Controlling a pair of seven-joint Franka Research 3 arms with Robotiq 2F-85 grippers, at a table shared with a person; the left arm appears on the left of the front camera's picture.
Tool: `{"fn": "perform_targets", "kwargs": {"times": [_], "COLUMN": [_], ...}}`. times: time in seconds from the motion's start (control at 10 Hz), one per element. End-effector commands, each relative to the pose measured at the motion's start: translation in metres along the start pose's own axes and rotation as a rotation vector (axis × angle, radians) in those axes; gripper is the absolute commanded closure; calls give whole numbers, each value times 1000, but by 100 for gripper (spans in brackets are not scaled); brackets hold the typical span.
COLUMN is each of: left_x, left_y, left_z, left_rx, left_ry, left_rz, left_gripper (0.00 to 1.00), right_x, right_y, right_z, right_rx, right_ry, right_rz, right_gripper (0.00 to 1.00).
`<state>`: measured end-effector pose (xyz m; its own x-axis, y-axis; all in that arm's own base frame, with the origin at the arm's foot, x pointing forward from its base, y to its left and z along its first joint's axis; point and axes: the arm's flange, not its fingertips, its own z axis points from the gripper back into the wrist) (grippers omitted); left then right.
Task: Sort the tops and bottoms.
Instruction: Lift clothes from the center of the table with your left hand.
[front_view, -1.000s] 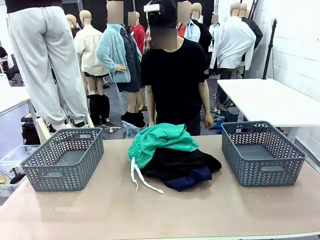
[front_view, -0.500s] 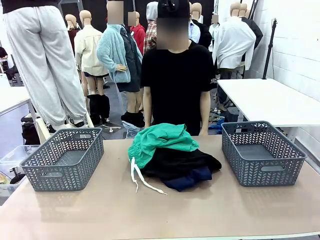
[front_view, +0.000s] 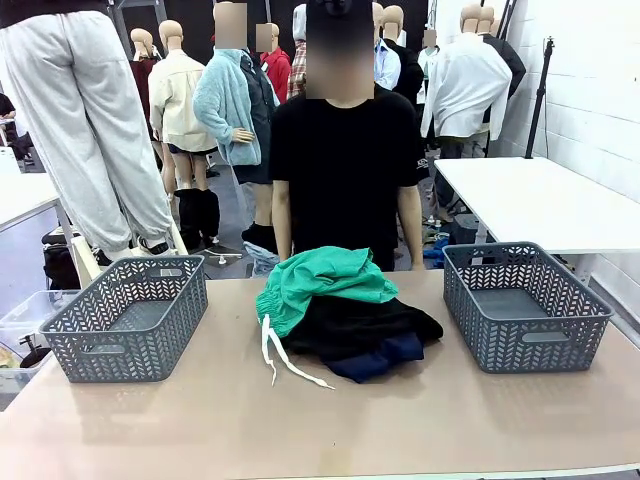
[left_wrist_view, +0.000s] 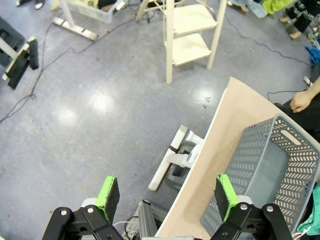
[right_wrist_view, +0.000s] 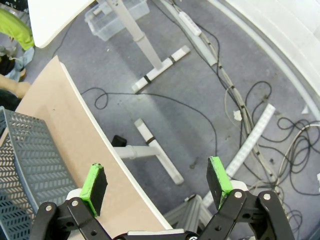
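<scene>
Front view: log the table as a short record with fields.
clothes pile: middle of the table, between the baskets
top layer: green bottoms, white drawstring trailing onto the table
underneath: black garment, navy garment
left basket: no clothes in it
right basket: no clothes in it
person: standing behind the pile
left end effector: open
right end effector: open

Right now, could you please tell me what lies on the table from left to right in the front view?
left grey basket → teal-green bottoms, lying on top of the dark clothes → right grey basket
</scene>
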<state>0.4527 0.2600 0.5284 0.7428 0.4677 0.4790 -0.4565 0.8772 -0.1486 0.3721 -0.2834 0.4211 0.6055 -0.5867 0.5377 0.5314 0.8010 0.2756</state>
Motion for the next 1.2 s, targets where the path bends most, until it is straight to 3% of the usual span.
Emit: {"fn": "perform_targets", "kwargs": {"times": [0.0, 0.4, 0.5, 0.8, 0.9, 1.1], "left_x": [1, -22, -41, -114, -135, -167], "left_y": [-15, -124, -164, -268, -291, -328], "left_z": [11, 88, 98, 62, 42, 27], "left_rx": [-20, -200, -233, -194, -171, -251], "left_ry": [-30, -248, -265, -70, -32, 37], "left_rz": [-50, -451, -632, -1051, -1136, -1201], "left_gripper": [0, 0, 0, 0, 0, 0], "right_x": [-4, -4, -4, -4, -4, -4], "right_y": [1, 1, 1, 1, 1, 1], "right_z": [3, 3, 3, 3, 3, 3], "right_rx": [-8, -8, -8, -8, -8, -8], "right_ry": [-8, -8, -8, -8, -8, -8], "right_rz": [19, 19, 19, 19, 19, 19], "right_gripper": [0, 0, 0, 0, 0, 0]}}
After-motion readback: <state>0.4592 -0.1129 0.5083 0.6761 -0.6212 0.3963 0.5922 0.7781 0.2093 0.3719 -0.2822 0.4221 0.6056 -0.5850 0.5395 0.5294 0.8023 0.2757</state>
